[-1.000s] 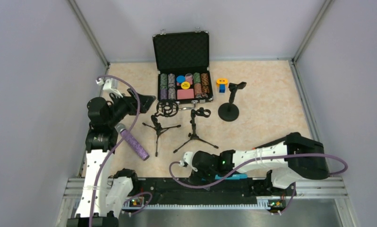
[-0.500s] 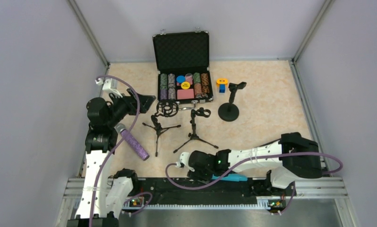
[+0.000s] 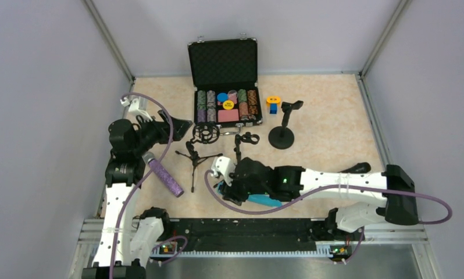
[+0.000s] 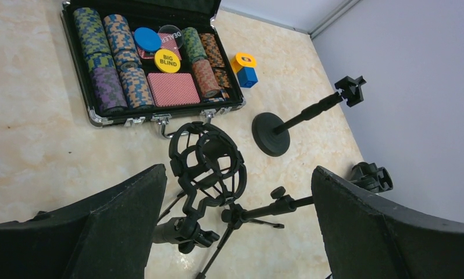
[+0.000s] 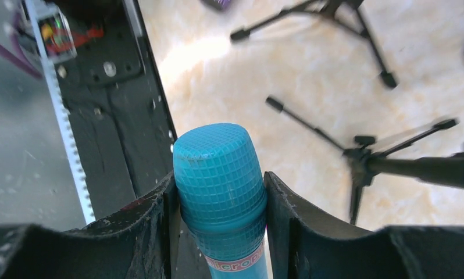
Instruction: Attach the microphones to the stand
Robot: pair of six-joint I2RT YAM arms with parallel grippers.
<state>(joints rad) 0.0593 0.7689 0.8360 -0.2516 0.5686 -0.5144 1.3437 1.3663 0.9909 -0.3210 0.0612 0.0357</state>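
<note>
Now the right tool (image 5: 221,195) grips the cyan microphone (image 5: 219,165) between both fingers, its mesh head poking out past them, over the near part of the desk (image 3: 328,116) just beside the clip tripod stand (image 3: 239,152). The left tool (image 4: 238,174) gapes wide, holding nothing, above the shock-mount tripod stand (image 4: 206,160). The purple microphone (image 3: 164,176) lies flat on the desk by the left arm. Farther back are the round-base stand (image 3: 282,135) and the open poker chip case (image 3: 222,61).
</note>
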